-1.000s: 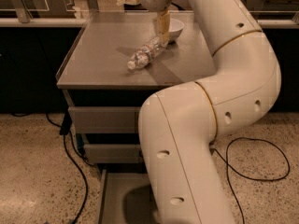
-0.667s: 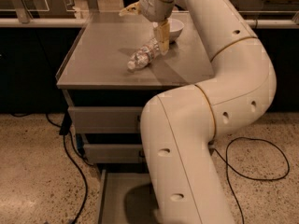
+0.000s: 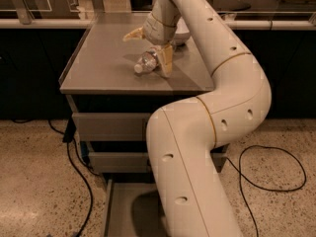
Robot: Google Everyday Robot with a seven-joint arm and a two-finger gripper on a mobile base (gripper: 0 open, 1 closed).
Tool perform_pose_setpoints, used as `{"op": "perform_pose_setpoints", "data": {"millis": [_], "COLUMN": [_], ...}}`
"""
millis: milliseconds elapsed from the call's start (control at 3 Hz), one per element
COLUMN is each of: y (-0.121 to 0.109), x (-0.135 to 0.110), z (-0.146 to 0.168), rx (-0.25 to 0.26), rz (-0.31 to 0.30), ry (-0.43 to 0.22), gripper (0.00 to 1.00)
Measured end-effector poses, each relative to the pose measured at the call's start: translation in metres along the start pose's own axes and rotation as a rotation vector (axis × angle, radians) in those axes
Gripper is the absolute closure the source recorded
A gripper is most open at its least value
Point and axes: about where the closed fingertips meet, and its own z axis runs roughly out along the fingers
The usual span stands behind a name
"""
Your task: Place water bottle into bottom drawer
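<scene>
With end effector (image 3: 146, 56) released, spread low about water bottle (image 3: 146, 62) lying on desk (image 3: 101, 65): risks an off-centre close rolling it aside, or crinkled plastic yielding and slipping out before reaching open bottom drawer (image 3: 127, 205) below.

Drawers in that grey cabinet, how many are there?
3. The top drawer and the middle drawer are shut under the cabinet top; the bottom drawer is pulled open near the floor. The arm covers part of each. The claw is beside the water bottle on top.
</scene>
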Motion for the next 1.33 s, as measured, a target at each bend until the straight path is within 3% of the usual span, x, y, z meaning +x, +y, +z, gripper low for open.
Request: {"op": "perform_pose_setpoints", "data": {"millis": [333,1333], "y": [-0.0075,-0.0075], "x": [0.0041,0.0041], "z": [0.0042,0.0042], "rx": [0.023,0.023], "rz": [0.0,0.0], "ry": [0.011,0.012], "gripper": [0.03,0.72]}}
